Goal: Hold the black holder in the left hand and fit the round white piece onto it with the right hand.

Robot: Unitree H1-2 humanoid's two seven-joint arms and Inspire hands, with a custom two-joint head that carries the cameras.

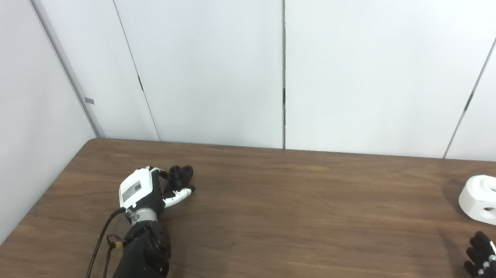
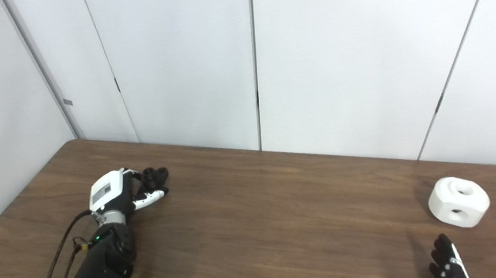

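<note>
My left hand (image 1: 147,192) rests on the far left of the brown wooden table (image 1: 289,223), its fingers curled around a small black holder (image 1: 181,174) that pokes out past the fingertips; it looks held, though the hand hides most of it. My right hand (image 1: 485,257) is barely in view at the bottom right edge, dark fingers pointing up and holding nothing; whether they are spread or closed I cannot tell.

The round white piece (image 1: 490,199) lies on the table near the right edge, just beyond my right hand and well apart from the holder. It looks like rigid, smooth plastic, chunky with flattened sides, probably light and a little slippery. I judge the flat sides the best place to grip, leaving its top hole and side hole uncovered.

I count one holder, one white piece, two hands.
</note>
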